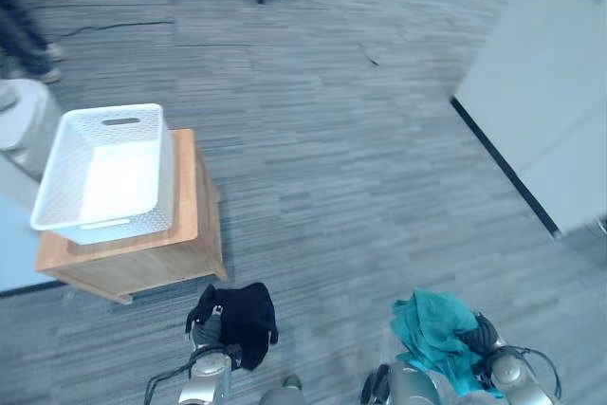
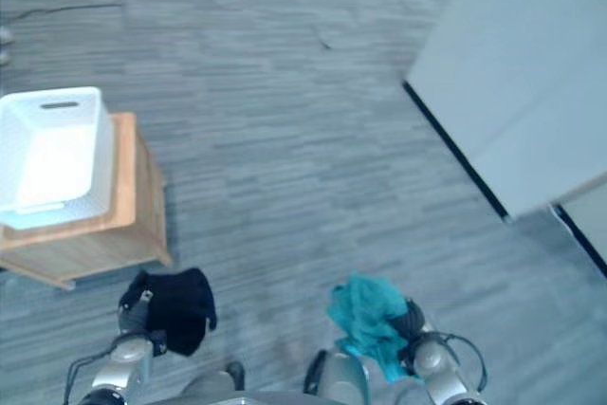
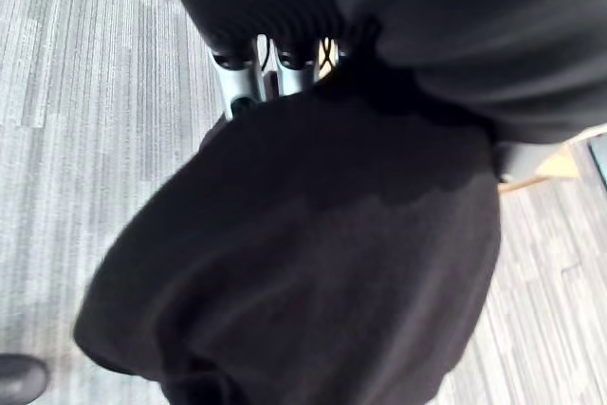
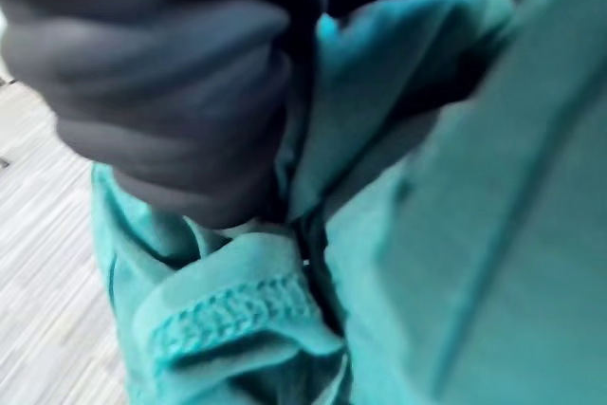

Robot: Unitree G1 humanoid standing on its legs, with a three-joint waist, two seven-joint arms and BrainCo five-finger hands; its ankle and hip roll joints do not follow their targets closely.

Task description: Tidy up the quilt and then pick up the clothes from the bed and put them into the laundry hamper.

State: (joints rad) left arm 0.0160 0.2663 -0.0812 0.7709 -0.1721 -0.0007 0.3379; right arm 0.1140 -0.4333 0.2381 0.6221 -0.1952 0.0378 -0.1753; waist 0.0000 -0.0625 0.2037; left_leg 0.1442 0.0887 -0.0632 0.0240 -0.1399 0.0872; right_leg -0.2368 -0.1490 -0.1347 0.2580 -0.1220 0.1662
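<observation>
The left hand (image 1: 211, 327) grips a black knitted garment (image 1: 243, 322), the right hand (image 2: 410, 322) a teal cotton garment (image 2: 370, 320); loose folds hanging below the fingers may miss the white perforated plastic hamper (image 1: 104, 173).

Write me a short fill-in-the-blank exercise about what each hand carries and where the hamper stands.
1. The left hand holds a garment whose colour is ____.
2. The teal garment is bunched in the robot's ____ hand.
3. The white laundry hamper stands on a small cabinet made of ____.
4. Inside, the hamper is ____.

Missing words: black; right; wood; empty
</observation>
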